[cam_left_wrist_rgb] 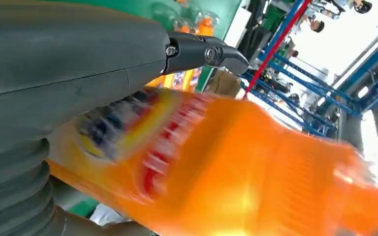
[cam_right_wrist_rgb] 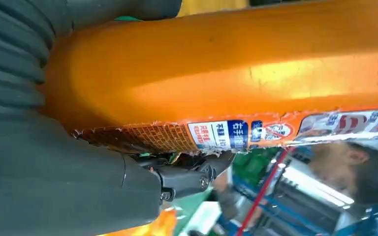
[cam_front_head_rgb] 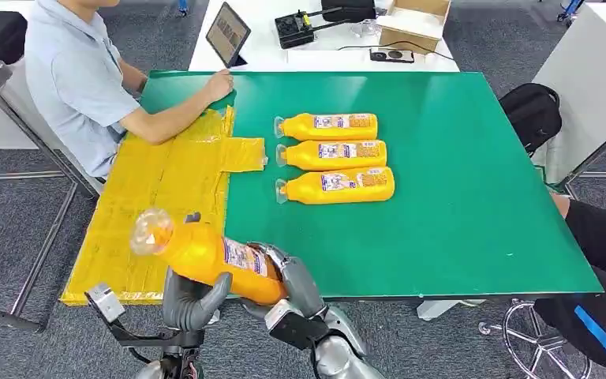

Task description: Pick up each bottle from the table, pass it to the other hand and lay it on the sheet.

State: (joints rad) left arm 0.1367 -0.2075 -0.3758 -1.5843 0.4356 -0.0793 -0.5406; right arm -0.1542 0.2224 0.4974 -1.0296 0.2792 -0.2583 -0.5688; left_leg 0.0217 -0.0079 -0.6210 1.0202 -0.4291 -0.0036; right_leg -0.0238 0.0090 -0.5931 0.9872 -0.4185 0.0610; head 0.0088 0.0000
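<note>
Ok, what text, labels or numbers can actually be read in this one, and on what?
No text can be quoted with confidence.
Label on the held bottle: sideways Chinese print in white and blue boxes, too small to read.
Same label in the left wrist view: blurred.
Labels on the row of three bottles: too small.
Screen of the tablet: lines of text, too small.

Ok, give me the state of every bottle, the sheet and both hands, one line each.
Held bottle: off the table, tilted, gripped by both hands.
Three bottles: lying side by side on the green table, untouched.
Yellow sheet: flat, no bottle on it.
Left hand: grips the held bottle.
Right hand: grips the held bottle.
</note>
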